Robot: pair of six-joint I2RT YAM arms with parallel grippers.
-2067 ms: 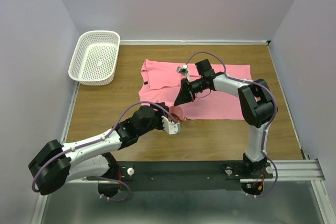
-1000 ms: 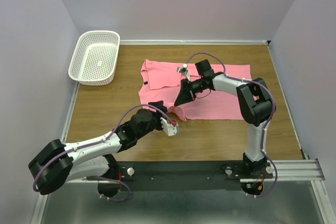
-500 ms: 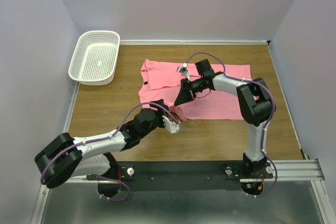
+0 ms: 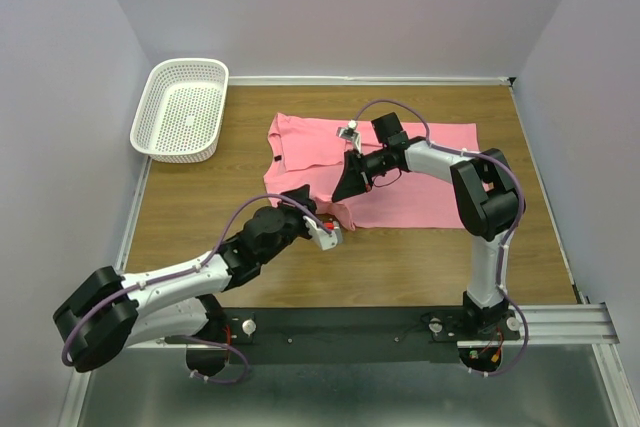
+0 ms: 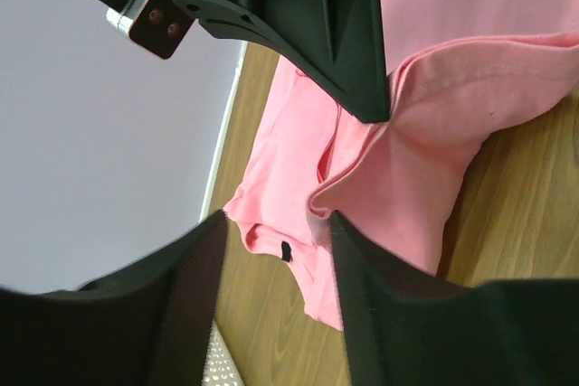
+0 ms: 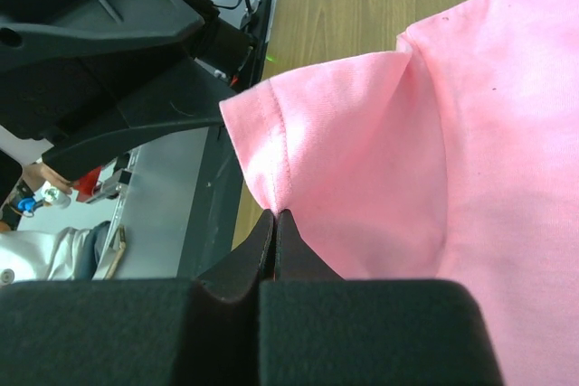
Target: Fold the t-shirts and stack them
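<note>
The salmon-pink t-shirt [image 4: 420,172] lay spread flat on the far half of the wooden table [image 4: 200,207], its far edge close to the back rail and its right edge short of the table's right side, with a strip of bare wood between. The near hem ran roughly parallel to the table's front. A wide band of open wood separated that hem from the arm bases. To the left, more bare wood lay between the shirt's collar end and the white mesh basket [image 4: 185,112], which sat in the far-left corner, well apart from the cloth.

At the shirt's near-left corner the sleeve [image 4: 340,213] was bunched and raised off the board. The right gripper [image 4: 343,190] reached across the shirt to that spot. In the right wrist view its jaws were pressed together on the stitched sleeve hem, the cloth rising in a small peak from the pinch.

The left gripper [image 4: 330,234] sat at the shirt's near-left edge just beside the same sleeve, on its left side. In the left wrist view its fingers [image 5: 190,296] stood apart with nothing clamped between them — the lifted sleeve and the right gripper's dark tip showed beyond the gap.
</note>
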